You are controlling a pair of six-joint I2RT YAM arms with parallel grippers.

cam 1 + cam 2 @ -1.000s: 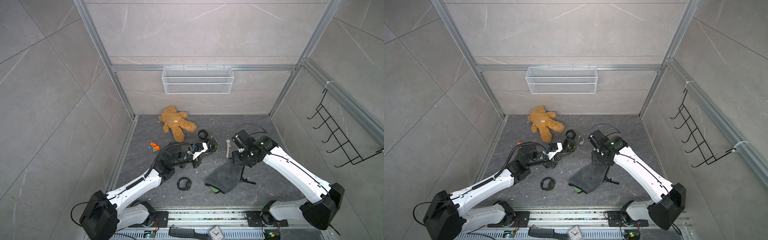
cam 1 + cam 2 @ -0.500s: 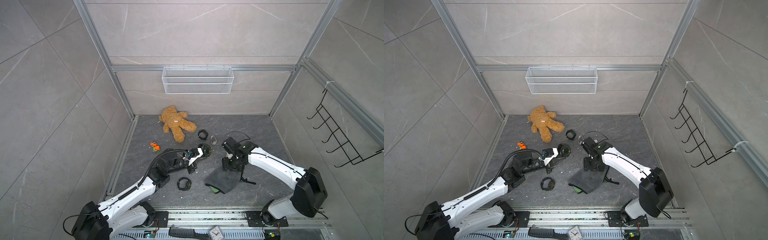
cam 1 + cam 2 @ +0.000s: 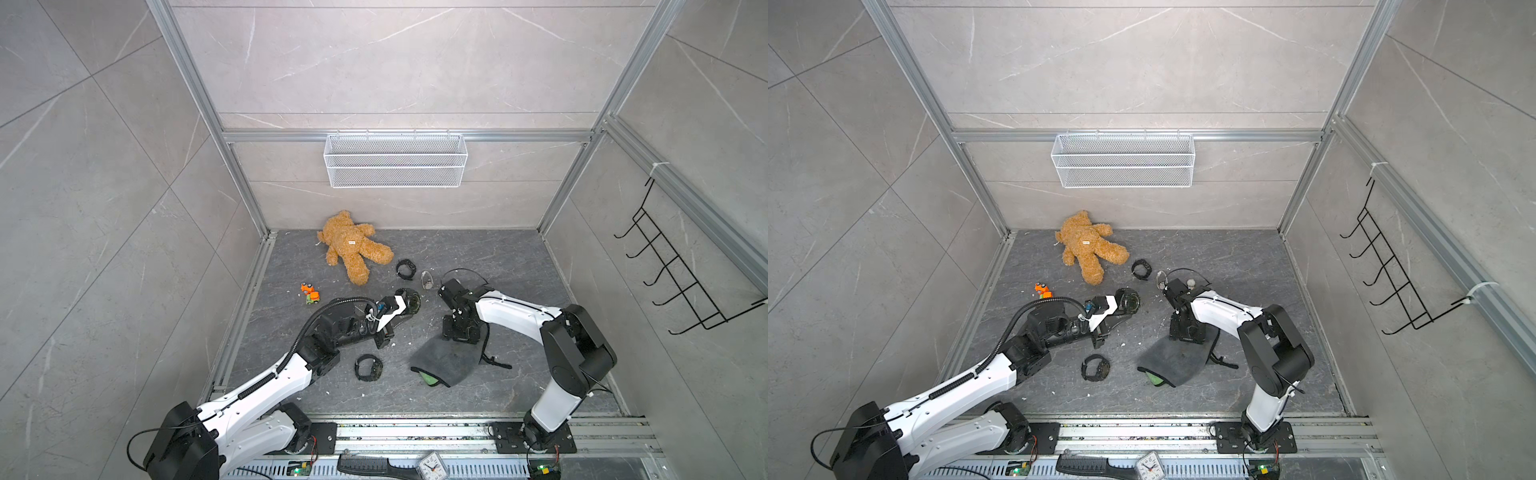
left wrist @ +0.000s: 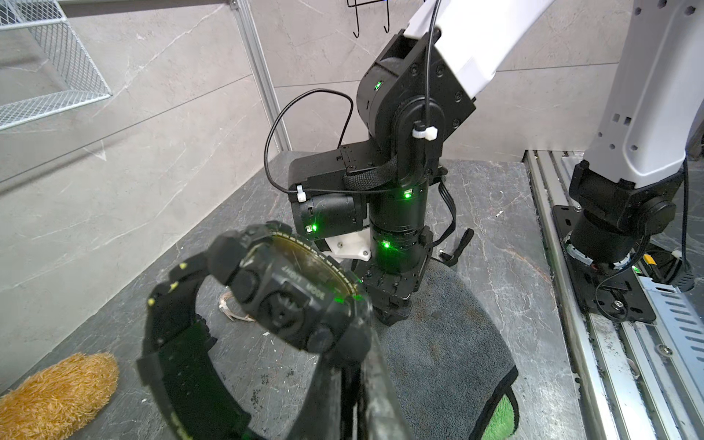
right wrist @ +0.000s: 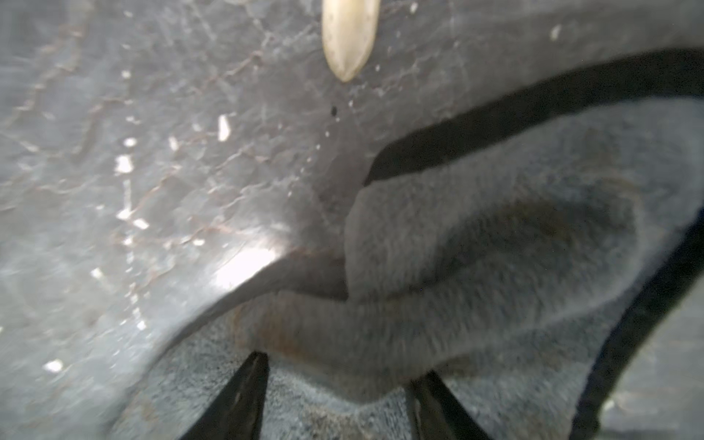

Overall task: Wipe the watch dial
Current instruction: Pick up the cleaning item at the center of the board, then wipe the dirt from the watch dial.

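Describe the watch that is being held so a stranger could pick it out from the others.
Start at the teddy bear by the back wall, then come forward to the left claw. The watch it grips is off the floor; two other watches lie flat, unheld.

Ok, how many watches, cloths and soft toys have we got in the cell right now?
Watches: 3, one held in the left gripper, two lying loose
Cloth: 1
Teddy bear: 1
Total: 5
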